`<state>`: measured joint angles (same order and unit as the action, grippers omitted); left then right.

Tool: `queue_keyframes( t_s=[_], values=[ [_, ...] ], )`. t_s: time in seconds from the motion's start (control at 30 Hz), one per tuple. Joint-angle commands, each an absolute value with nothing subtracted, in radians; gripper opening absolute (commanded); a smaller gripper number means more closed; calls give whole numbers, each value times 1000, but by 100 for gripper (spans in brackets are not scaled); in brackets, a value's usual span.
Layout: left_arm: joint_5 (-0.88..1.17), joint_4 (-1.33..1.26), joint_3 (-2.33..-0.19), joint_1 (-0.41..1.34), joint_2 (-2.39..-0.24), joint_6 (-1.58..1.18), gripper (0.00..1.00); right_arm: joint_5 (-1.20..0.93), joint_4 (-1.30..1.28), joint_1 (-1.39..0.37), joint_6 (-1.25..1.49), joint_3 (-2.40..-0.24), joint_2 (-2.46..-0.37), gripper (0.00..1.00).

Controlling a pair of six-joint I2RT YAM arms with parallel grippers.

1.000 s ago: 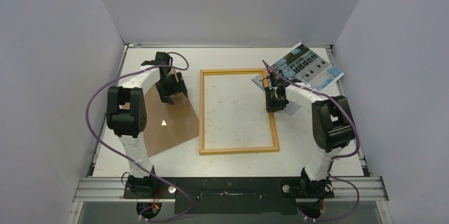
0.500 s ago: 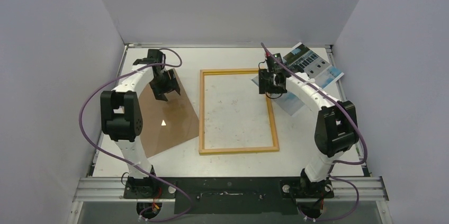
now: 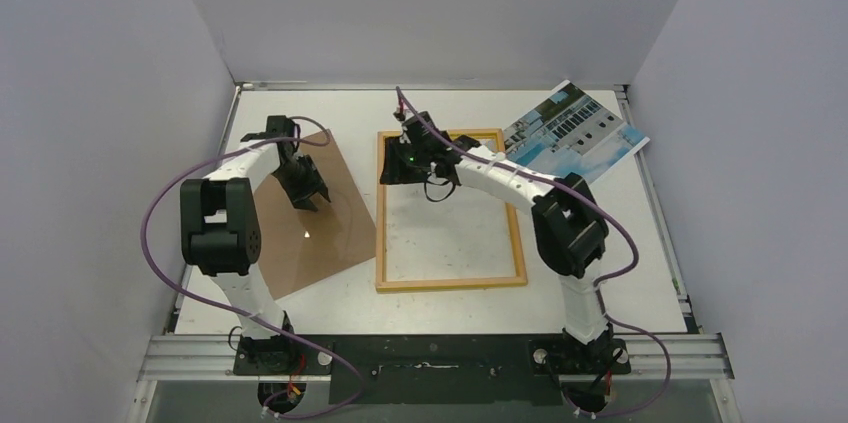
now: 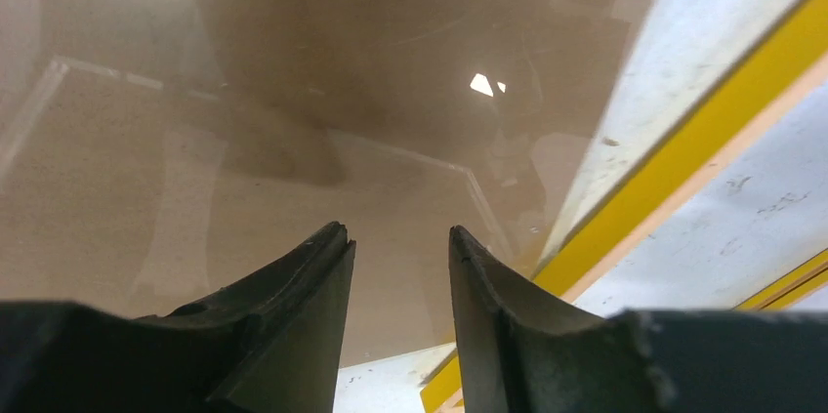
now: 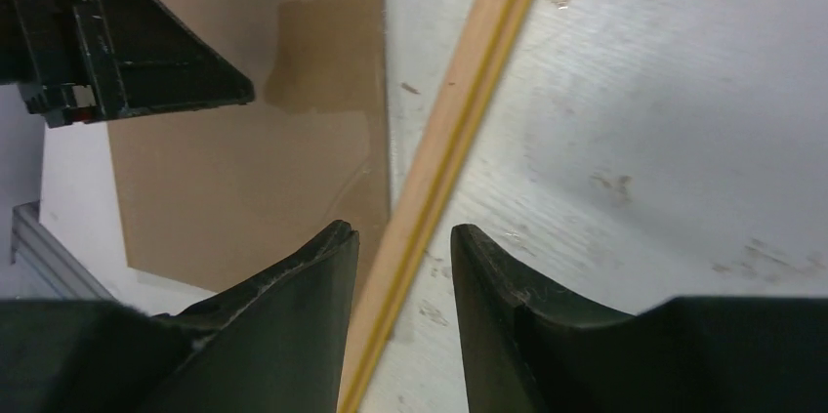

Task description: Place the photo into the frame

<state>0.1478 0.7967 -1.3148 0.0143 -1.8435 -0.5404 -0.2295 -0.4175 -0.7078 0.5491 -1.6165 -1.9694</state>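
The frame [image 3: 450, 283] lies flat mid-table with its light-wood back up; its yellow edge [image 4: 683, 154] shows in the left wrist view. The photo [image 3: 575, 131] lies at the back right corner, untouched. My right gripper [image 3: 393, 173] hovers at the frame's upper left corner. It is open, and the left rail [image 5: 459, 130] runs between its fingers [image 5: 400, 237] without being gripped. My left gripper [image 3: 307, 195] is open and empty over the brown backing board [image 3: 320, 233], left of the frame. Its fingertips [image 4: 400, 237] stand apart above the glossy board surface.
The brown backing board [image 5: 244, 169] lies tilted just left of the frame, its edge close to the frame's left rail. The left gripper's body [image 5: 127, 42] shows in the right wrist view, near the right gripper. Walls enclose the table on three sides.
The right arm swung left from the frame's right rail beside the photo to the frame's upper left corner. The left gripper shifted slightly nearer over the board, its jaws narrower.
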Motion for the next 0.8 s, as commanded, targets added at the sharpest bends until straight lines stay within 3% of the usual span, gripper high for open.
queue_keyframes(
  t_s=[0.0, 0.1, 0.2, 0.77],
  values=[
    [247, 713, -1245, -37, -1801, -590, 38, -351, -207, -763, 712, -1670, -2062, 39],
    [251, 688, -1207, -40, -1798, -568, 33, -386, -129, -790, 821, -1712, -2166, 30],
    [238, 675, -1191, -49, -1795, -549, 31, -373, -203, -826, 822, -1802, -2245, 28],
    [228, 669, -1148, -104, -1836, -533, 28, -129, -559, -838, 798, -1942, -2331, 35]
  ],
)
